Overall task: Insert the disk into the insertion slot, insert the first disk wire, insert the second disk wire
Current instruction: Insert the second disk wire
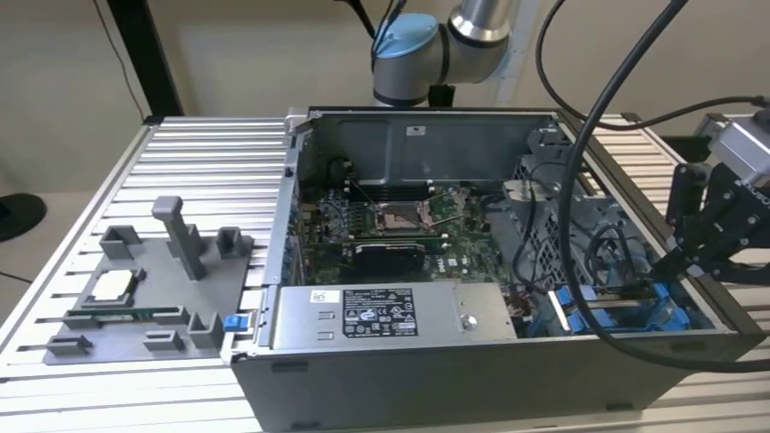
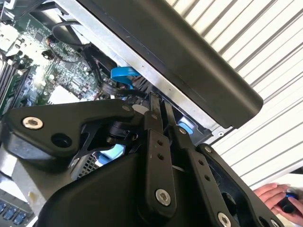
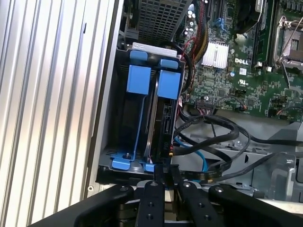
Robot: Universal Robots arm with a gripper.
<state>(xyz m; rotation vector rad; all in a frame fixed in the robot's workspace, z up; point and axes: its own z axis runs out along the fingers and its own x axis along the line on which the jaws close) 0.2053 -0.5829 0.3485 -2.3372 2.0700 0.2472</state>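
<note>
In the first wrist view the disk (image 3: 163, 113) stands on edge in the insertion slot (image 3: 124, 118), a grey bay with bright blue tabs, beside a free blue-railed place. Black wires (image 3: 215, 135) and a thin blue wire (image 3: 201, 153) loop from the motherboard side to the disk's connector end. My gripper (image 3: 165, 166) is shut, its thin black fingertips (image 3: 160, 171) right at that connector end. I cannot tell if a plug is pinched between them. In the exterior view the gripper (image 1: 664, 269) dips into the case's front corner at the exterior view's right, over the blue rails (image 1: 596, 311). The second wrist view shows the gripper (image 2: 160, 101) at the case wall.
The open computer case (image 1: 481, 379) lies on a ribbed aluminium table (image 1: 205, 153). A silver power-supply box (image 1: 385, 314) sits along the case's front. A grey fixture (image 1: 144, 289) lies at the exterior view's left. A perforated cage (image 3: 161, 19) adjoins the bay. A person's hand (image 2: 274, 196) rests on the table.
</note>
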